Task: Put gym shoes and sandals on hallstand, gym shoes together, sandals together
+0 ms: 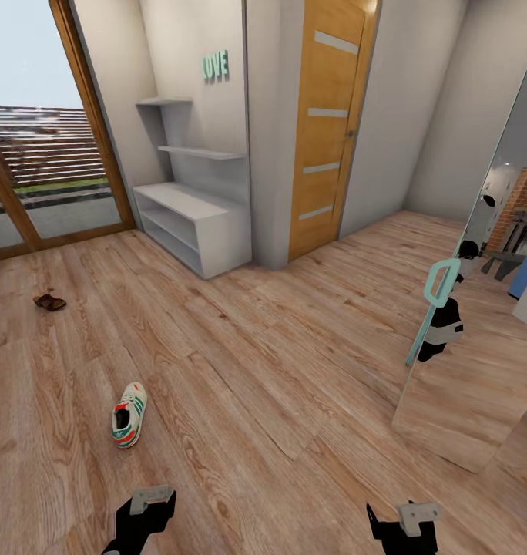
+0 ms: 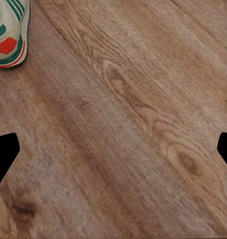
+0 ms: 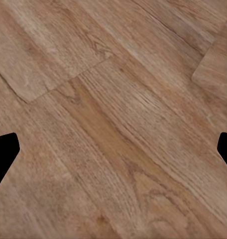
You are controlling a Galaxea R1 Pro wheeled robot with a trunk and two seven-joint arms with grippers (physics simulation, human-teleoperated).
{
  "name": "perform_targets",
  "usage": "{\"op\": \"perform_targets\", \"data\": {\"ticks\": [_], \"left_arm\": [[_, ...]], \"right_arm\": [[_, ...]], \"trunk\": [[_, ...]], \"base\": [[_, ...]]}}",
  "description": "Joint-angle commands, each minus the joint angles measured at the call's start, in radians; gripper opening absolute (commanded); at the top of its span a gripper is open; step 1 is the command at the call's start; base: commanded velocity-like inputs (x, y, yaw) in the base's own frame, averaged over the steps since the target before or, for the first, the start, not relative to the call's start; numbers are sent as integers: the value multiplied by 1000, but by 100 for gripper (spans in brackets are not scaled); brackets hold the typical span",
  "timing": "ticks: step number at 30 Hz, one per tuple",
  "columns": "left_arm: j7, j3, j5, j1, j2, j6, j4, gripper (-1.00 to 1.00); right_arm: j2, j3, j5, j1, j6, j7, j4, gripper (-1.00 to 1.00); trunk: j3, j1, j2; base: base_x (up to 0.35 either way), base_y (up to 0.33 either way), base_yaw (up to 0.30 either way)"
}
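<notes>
Left gripper (image 1: 144,512) and right gripper (image 1: 406,524) hang low over the corridor floor (image 1: 279,385), fingers spread wide, nothing held. One gym shoe (image 1: 129,415) lies on the planks just ahead of the left gripper; farther left, near the glass door (image 1: 40,146), lies a brown sandal (image 1: 49,302). The hallstand (image 1: 194,223) stands against the far wall beside the wooden door (image 1: 329,123).

Even, bright daylight enters through the glazed doors (image 1: 40,123) at the head view's left, lighting the corridor floor (image 1: 279,370) uniformly with almost no cast shadows. The mirror panel (image 1: 479,308) reflects cleanly, without glare. Straight edges lean outward toward the head view's borders, a wide-angle distortion. Both wrist views render the wood grain softly, slightly blurred.
</notes>
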Motion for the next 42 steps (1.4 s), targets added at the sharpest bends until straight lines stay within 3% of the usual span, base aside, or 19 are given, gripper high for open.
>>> {"op": "perform_targets", "data": {"ticks": [1,16,32,42], "left_arm": [[-7,1,-5,-1,-4,-2,1,100],[-14,4,-14,-2,-9,8,2,100],[-14,4,-14,-2,-6,9,2,100],[-15,3,-13,-2,-6,4,2,100]], "right_arm": [[-1,1,1,0,-3,1,2,100],[0,1,-1,0,-3,-2,28,100],[2,4,-1,0,-1,-3,31,100],[2,4,-1,0,-1,-3,32,100]], "trunk": [[-1,0,0],[-42,50,-91],[-108,111,-203],[-119,111,-203]], "base": [[0,0,0],[0,0,9],[0,0,161],[0,0,183]]}}
